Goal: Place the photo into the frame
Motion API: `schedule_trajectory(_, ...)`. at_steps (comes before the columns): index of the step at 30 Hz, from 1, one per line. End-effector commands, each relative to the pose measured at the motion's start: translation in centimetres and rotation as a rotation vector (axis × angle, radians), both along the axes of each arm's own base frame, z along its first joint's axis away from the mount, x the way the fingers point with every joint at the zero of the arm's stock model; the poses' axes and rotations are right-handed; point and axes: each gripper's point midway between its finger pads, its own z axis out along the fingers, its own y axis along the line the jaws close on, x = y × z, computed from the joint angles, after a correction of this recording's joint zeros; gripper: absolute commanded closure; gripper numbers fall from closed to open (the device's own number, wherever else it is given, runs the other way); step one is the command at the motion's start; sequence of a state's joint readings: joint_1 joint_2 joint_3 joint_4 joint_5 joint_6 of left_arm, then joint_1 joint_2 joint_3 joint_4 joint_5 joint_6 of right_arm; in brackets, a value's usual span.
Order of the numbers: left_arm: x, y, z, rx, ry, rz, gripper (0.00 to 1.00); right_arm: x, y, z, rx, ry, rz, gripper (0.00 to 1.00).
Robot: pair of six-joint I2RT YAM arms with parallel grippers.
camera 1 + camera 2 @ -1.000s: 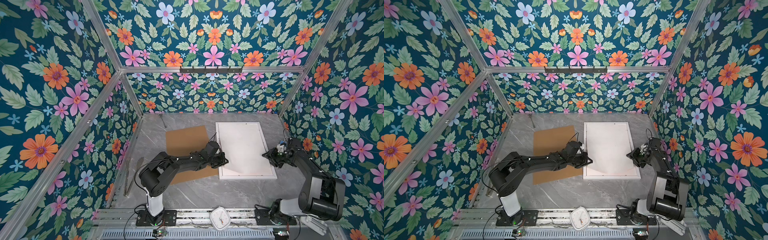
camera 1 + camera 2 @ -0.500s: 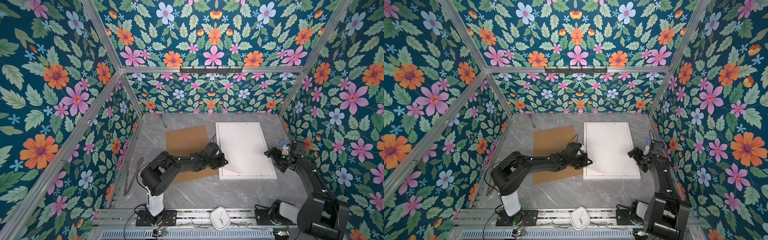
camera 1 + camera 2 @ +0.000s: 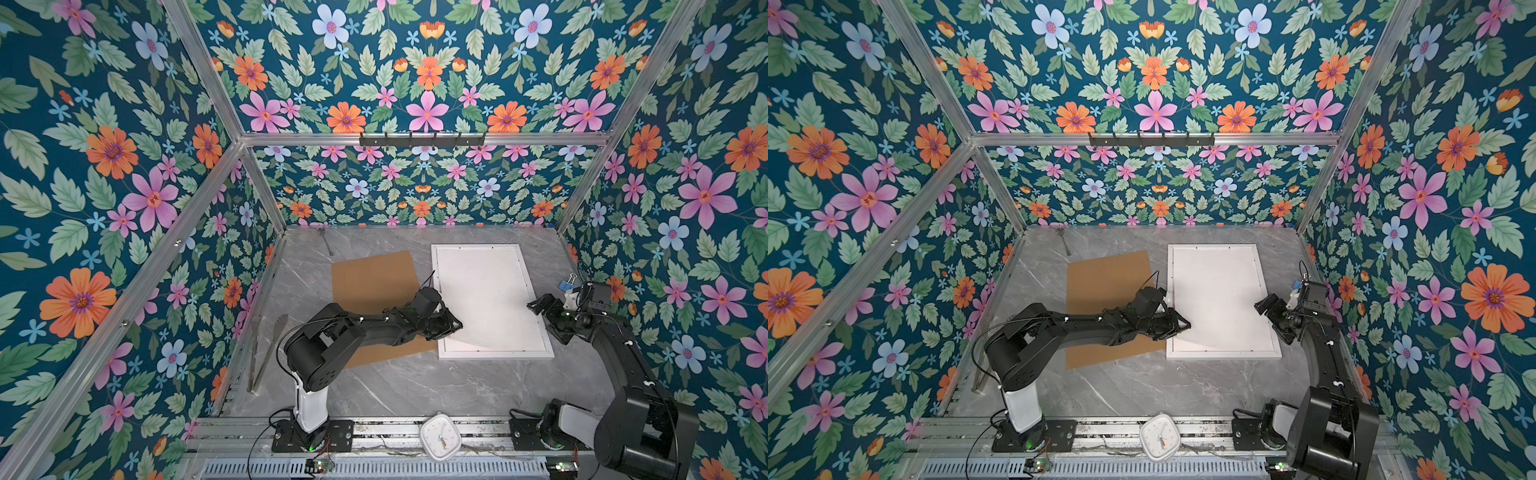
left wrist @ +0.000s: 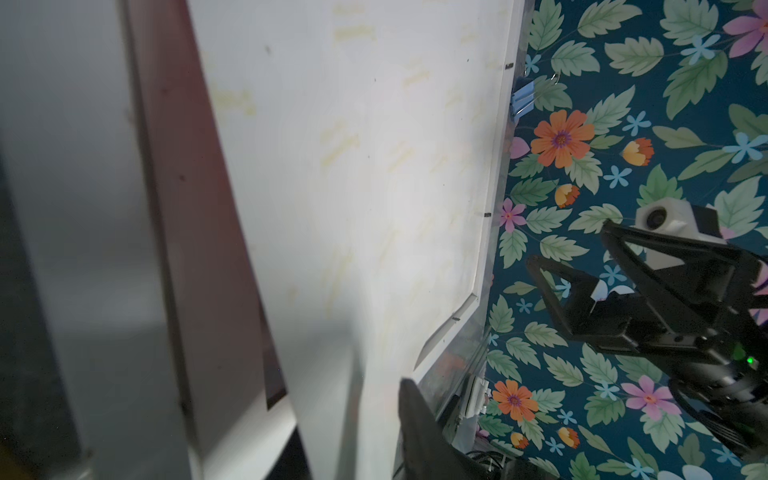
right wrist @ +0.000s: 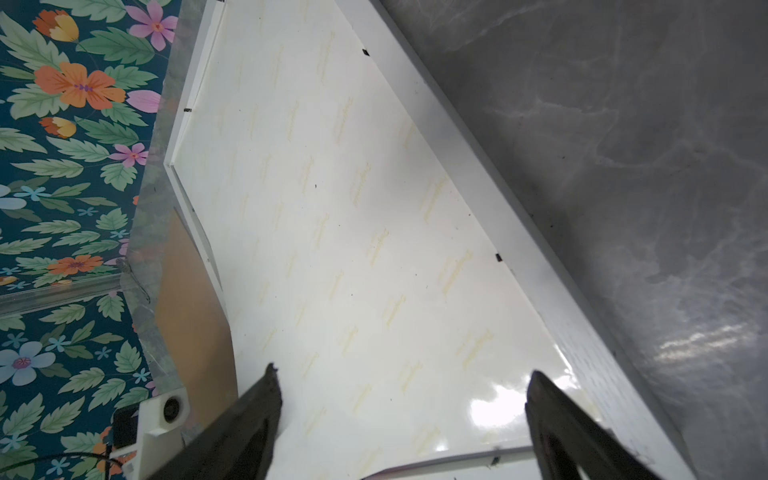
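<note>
The photo [image 3: 486, 299] [image 3: 1217, 299] lies white back up inside the white frame [image 3: 496, 354] [image 3: 1223, 354]. Its near edge bows up instead of lying flat. My left gripper [image 3: 455, 326] [image 3: 1183, 324] sits at the photo's near left edge. In the left wrist view the sheet [image 4: 353, 166] passes between its parted fingers [image 4: 415, 419], and a reddish strip shows under the raised edge. My right gripper [image 3: 544, 322] [image 3: 1273, 322] hovers wide open over the photo's right edge, holding nothing. Beneath it, the right wrist view shows the glossy back [image 5: 353, 228] and the frame rail [image 5: 478, 187].
A brown backing board [image 3: 374, 291] [image 5: 191, 311] lies left of the frame, partly under my left arm. Blue binder clips [image 3: 567, 284] sit by the right wall. Metal tongs [image 3: 266, 353] lie along the left wall, and a white clock [image 3: 440, 436] rests on the front rail.
The right gripper has opened wide and let go of the photo's right edge, and it has risen slightly. The left gripper's jaws have parted at the photo's edge.
</note>
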State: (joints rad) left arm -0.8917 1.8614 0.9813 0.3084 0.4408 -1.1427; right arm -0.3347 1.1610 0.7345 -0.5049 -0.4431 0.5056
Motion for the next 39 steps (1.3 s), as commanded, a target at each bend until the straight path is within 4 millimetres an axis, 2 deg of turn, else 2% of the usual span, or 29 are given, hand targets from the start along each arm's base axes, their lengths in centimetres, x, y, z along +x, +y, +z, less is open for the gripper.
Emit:
schedule_trajectory(1,0.0,0.3,0.0,0.038,-0.018,-0.011,0.56,0.1,0.4,0.4,0.013,-0.018,0.018,0.08)
schedule_trajectory(6,-0.5,1.8,-0.9,0.166,-0.006,-0.034,0.45,0.0,1.1,0.9,0.040,-0.037,0.040,0.06)
schedule_trajectory(11,-1.0,4.4,-0.8,0.330,-0.023,-0.066,0.41,-0.2,2.0,1.5,0.064,-0.056,0.068,0.04)
schedule_trajectory(15,-1.1,7.0,-0.2,0.431,-0.039,-0.064,0.38,-0.1,4.3,2.2,0.046,-0.067,0.134,0.03)
schedule_trajectory(18,-0.6,9.9,0.4,0.488,-0.060,-0.033,0.31,0.4,7.3,3.2,0.022,-0.094,0.226,0.03)
schedule_trajectory(21,0.3,12.8,1.0,0.470,-0.060,0.003,0.30,1.2,10.2,4.4,0.010,-0.129,0.306,0.02)
schedule_trajectory(25,2.0,18.4,1.7,0.495,-0.076,0.086,0.30,2.6,14.7,6.0,0.009,-0.184,0.419,0.02)
schedule_trajectory(26,2.4,19.9,1.8,0.517,-0.082,0.106,0.28,3.0,15.7,6.2,0.004,-0.188,0.446,0.01)
schedule_trajectory(29,3.3,23.7,2.1,0.567,-0.119,0.159,0.14,4.0,19.3,7.1,0.016,-0.213,0.555,0.01)
schedule_trajectory(32,4.2,26.9,2.1,0.577,-0.122,0.201,0.12,4.8,23.0,7.8,-0.001,-0.220,0.658,0.01)
schedule_trajectory(38,5.8,32.1,1.3,0.628,-0.080,0.271,0.07,6.7,29.4,6.7,-0.027,-0.175,0.805,0.01)
schedule_trajectory(39,6.0,32.9,1.1,0.642,-0.073,0.284,0.07,7.1,30.2,5.4,-0.046,-0.143,0.822,0.01)
